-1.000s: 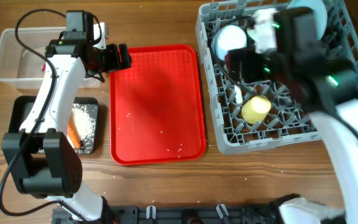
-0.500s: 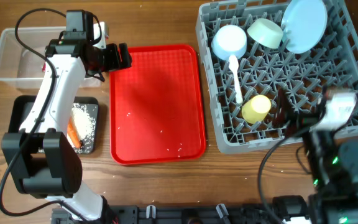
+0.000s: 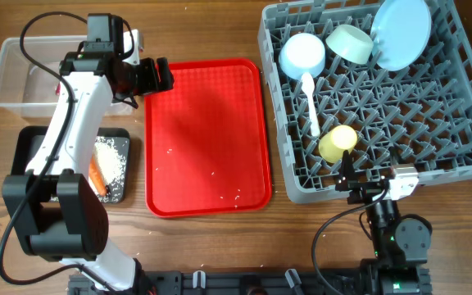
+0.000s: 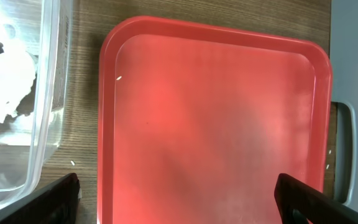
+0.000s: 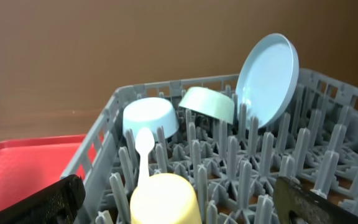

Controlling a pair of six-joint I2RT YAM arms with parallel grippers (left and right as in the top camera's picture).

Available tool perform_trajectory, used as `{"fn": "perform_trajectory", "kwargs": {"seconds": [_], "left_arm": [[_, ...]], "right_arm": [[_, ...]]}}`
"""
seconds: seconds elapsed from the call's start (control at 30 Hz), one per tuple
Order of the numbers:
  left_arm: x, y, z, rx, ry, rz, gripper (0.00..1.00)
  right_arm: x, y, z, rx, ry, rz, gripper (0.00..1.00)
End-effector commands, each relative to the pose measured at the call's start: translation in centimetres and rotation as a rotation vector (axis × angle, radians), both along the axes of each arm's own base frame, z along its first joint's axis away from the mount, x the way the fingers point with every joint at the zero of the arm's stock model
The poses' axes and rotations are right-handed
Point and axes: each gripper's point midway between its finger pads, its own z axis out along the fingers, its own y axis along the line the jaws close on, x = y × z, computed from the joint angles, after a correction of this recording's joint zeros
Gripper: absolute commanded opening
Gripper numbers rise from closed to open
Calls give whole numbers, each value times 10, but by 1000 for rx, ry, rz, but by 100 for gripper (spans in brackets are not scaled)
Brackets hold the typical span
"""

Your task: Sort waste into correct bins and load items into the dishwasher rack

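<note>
The desk [image 3: 220, 246] carries the rack [image 3: 433, 123] on the right, and everything meant for it looks loaded. The red tray [image 3: 207, 131] lies in the middle, bare except for a rice grain near its far left corner. The tub [image 3: 23, 82] and black tray [image 3: 24, 143] sit at the left, one behind the other.

The plate [image 3: 400, 33] leans upright in the rack's far corner. Two bowls [image 3: 302, 55] sit beside it, the spoon [image 3: 310, 102] lies across the pegs, and the cup [image 3: 338, 142] stands upside down near the front wall. The tissue [image 4: 5, 81] lies in the tub. Rice [image 3: 113, 160] and a carrot [image 3: 95, 179] are in the black tray.

The left hand [image 4: 179, 199] hangs released and empty over the red tray's far left corner. The right hand [image 5: 179, 205] is spread wide, holding nothing, low by the rack's near wall.

The stray grains are the likely trouble: they look too small to pinch, and tipping the red tray could scatter them over the desk. The cup could tip if the rack is bumped, and the right hand is close enough to bump it.
</note>
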Motion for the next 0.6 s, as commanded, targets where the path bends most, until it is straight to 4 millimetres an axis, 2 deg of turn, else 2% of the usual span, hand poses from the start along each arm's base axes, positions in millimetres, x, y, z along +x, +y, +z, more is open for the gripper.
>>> {"fn": "perform_trajectory", "kwargs": {"seconds": [0.0, 0.37, 0.4, 0.47, 0.53, 0.57], "left_arm": [[1, 2, 3, 4, -11, 7, 100], [1, 5, 4, 5, -9, 12, 100], [-3, 5, 12, 3, -18, 14, 100], [-4, 4, 43, 4, -102, 8, 100], [-6, -5, 98, 49, -321, -115, 100], [-16, -11, 125, 85, -460, -197, 100]], "right_arm": [[-1, -1, 3, -3, -14, -9, 100], [0, -1, 2, -3, -9, -9, 100], [0, -1, 2, -3, -9, -9, 100], [0, -1, 2, -3, -9, -9, 100], [0, -1, 2, -3, -9, -9, 100], [0, -1, 2, -3, -9, -9, 100]]}}
